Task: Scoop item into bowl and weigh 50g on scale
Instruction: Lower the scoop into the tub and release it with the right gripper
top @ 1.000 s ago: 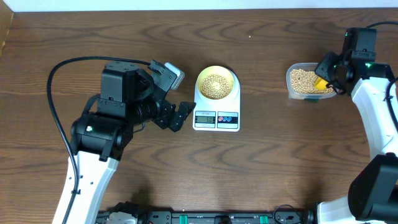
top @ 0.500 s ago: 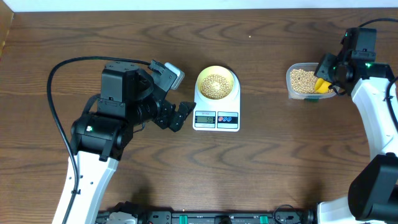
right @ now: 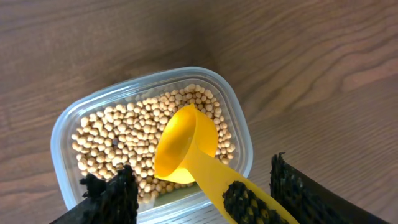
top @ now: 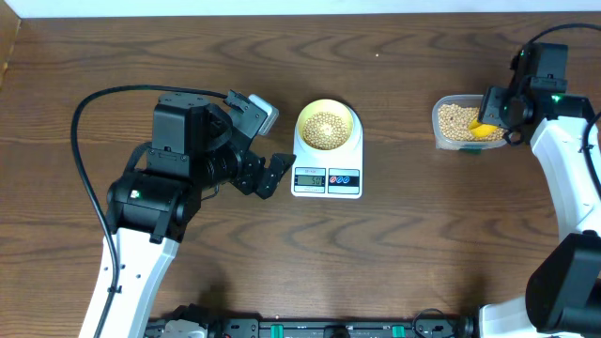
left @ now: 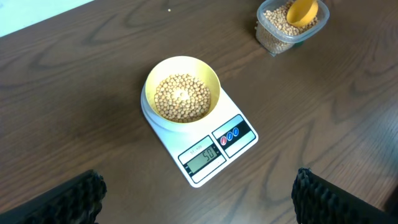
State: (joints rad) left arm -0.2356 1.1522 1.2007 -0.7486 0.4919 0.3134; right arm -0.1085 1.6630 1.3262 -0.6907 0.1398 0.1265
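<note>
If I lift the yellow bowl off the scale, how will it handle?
The bowl looks like thin rigid plastic, so it is probably stiff and light. It holds loose soybeans, which would likely roll out if it tips.

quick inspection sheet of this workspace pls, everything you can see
surface: brown wooden table, no spills seen
job's things: pale yellow bowl of beans sits on white scale; display appears to read 50; clear tub holds more beans, yellow scoop resting in it
clutter: nothing seen
grippers: left gripper open, empty, beside scale; right gripper open astride scoop handle
cables: black cable loops beside left arm
surroundings: white strip beyond the table's far edge
</note>
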